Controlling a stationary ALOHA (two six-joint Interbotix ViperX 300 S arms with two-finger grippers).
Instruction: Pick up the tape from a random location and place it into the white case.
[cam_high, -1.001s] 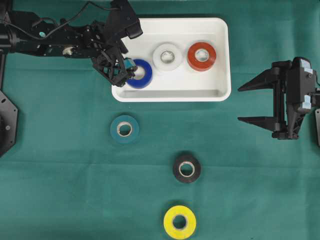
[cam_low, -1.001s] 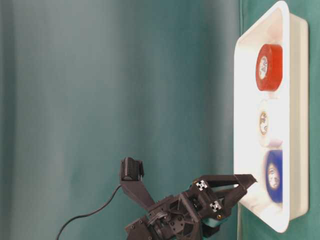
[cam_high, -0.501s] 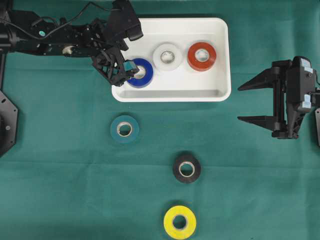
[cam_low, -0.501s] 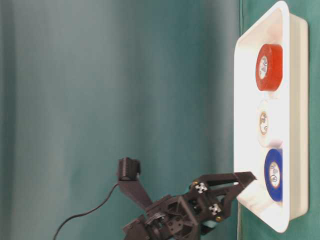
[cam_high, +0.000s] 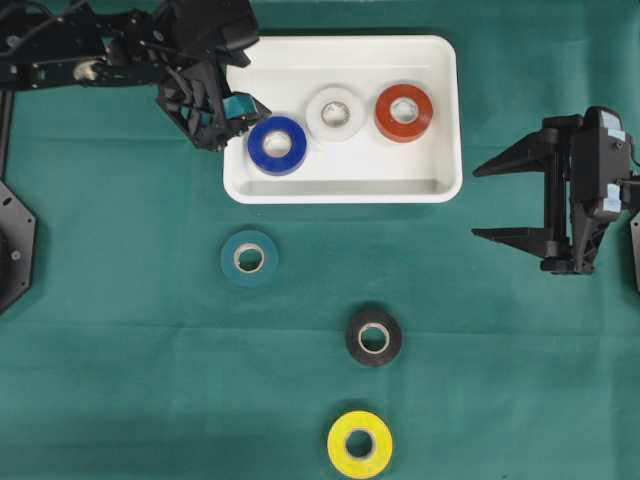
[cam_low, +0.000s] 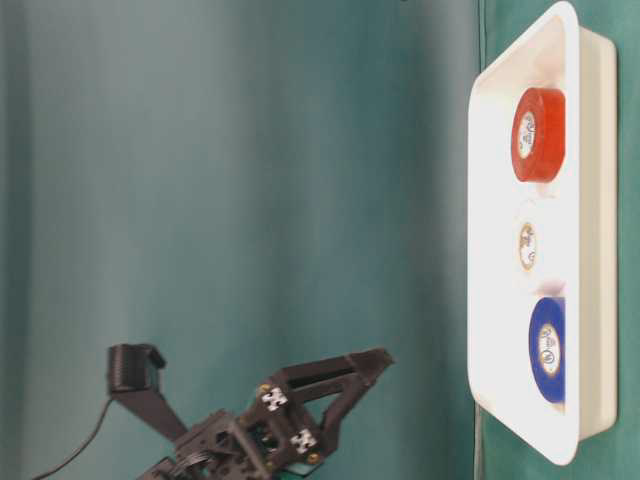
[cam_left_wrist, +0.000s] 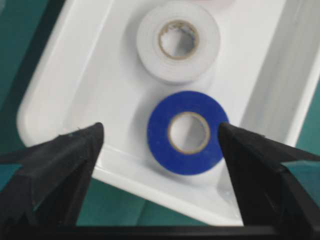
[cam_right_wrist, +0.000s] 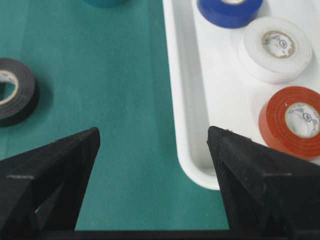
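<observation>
White case (cam_high: 345, 190): shallow rect. tray w/ rounded corners & raised rim, flat on green cloth, top centre. Inside, 3 tape rolls in a row, all lying flat: blue (cam_high: 277, 146) at left end, white (cam_high: 335, 113) mid, red (cam_high: 404, 112) right. Outside on cloth: teal (cam_high: 249, 258), black (cam_high: 374, 337), yellow (cam_high: 360, 444) rolls, flat, well apart.

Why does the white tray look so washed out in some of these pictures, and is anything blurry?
In the table-level view the white case glares so brightly that the white tape nearly vanishes into it. The left wrist view is soft: the blue tape and the dark fingers have fuzzy edges. The overhead view is evenly lit and sharp, with faint shadows.
</observation>
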